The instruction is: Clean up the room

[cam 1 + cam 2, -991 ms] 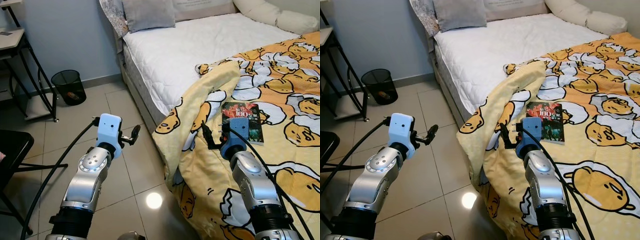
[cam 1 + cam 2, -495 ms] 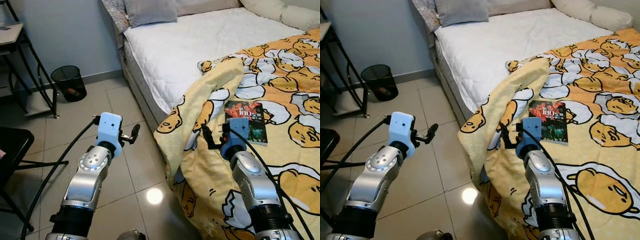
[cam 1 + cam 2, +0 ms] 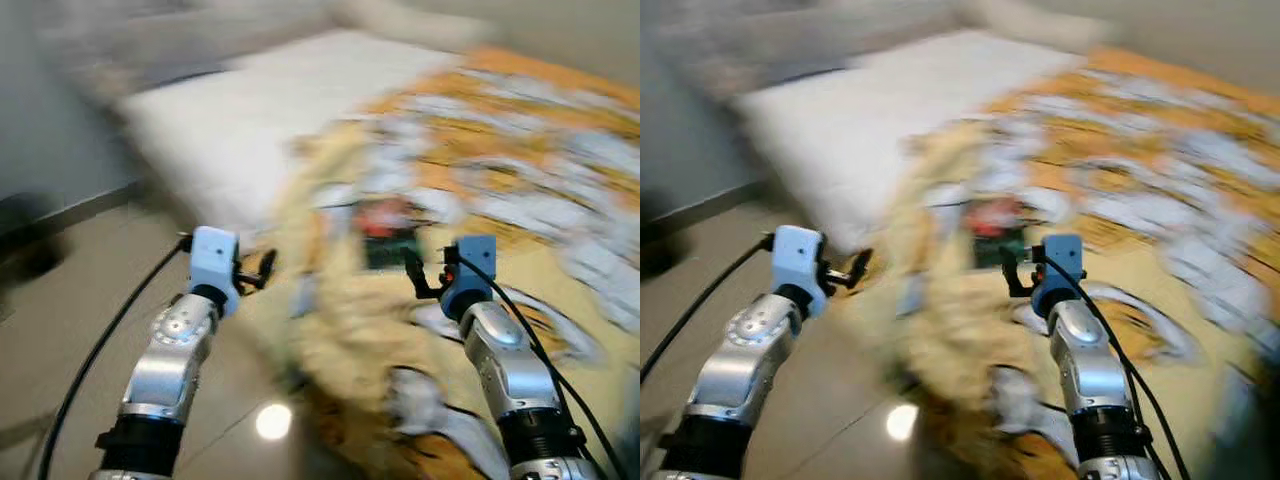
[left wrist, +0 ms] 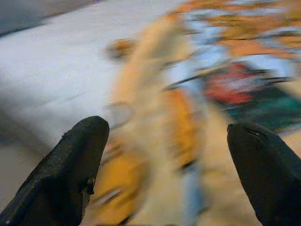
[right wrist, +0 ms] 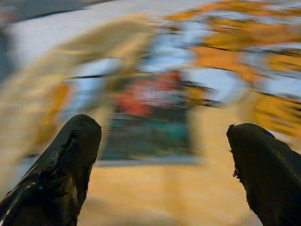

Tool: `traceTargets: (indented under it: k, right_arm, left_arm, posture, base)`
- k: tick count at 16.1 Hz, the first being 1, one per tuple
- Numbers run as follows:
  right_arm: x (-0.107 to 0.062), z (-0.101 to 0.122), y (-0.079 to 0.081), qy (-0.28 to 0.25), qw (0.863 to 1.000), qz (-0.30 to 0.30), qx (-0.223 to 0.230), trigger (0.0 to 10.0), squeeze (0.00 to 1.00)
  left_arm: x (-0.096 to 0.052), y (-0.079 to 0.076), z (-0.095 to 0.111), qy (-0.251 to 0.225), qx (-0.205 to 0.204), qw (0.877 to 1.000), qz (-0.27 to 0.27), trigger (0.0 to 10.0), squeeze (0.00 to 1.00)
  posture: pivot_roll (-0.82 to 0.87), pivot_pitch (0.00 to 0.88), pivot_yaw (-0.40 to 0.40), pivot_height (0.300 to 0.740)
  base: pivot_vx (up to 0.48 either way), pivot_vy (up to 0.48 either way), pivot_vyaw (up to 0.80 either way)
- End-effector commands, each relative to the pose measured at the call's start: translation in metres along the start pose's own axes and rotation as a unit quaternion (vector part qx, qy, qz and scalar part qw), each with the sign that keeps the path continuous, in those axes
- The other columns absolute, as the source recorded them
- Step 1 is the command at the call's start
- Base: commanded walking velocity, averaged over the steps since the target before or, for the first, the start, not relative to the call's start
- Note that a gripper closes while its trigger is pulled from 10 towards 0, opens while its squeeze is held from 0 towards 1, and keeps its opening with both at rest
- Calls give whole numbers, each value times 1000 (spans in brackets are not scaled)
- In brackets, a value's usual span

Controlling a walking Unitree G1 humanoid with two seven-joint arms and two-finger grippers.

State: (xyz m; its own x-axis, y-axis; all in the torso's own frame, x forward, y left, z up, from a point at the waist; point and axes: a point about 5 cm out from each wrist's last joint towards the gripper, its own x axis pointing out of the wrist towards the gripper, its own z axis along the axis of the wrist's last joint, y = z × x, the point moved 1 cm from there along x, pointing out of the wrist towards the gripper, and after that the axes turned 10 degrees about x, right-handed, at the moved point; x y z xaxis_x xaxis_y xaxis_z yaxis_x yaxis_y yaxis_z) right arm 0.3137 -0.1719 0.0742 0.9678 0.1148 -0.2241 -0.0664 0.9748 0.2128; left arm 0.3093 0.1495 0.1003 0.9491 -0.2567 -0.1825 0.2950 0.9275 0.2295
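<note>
nothing tidied yet, i judge: book [image 3: 388, 232] lies on the rumpled blanket [image 3: 520, 190] at twelve o'clock; left gripper [image 4: 169, 160] and right gripper [image 5: 162, 165] gape wide, empty.

Open air between the spread fingers [image 5: 61, 169] of the right gripper [image 3: 425, 272], straight ahead to the book [image 5: 150, 122] lying flat on the blanket [image 3: 540, 190]. Blanket's bunched edge [image 4: 155, 94] facing the left gripper [image 3: 255, 272]. Bare floor [image 3: 70, 300] beside.
</note>
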Motion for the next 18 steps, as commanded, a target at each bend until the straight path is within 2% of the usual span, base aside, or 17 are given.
traceTargets:
  k: [1,4,18]
  right_arm:
    - [2,1,3,0,1000,4,2,10000,0]
    - [2,1,5,-2,1000,9,-2,10000,0]
    - [-1,-1,3,3,1000,10,4,10000,0]
  left_arm:
    - [-2,3,-1,0,3,1000,2,10000,294]
    - [-2,4,-1,1,5,1000,4,10000,286]
    - [-3,2,-3,10,13,1000,2,10000,231]
  posture:
    - [-1,0,51,740]
    - [1,0,51,740]
    - [3,0,55,740]
  base:
    - [379,0,0]
    - [329,0,0]
    - [0,0,0]
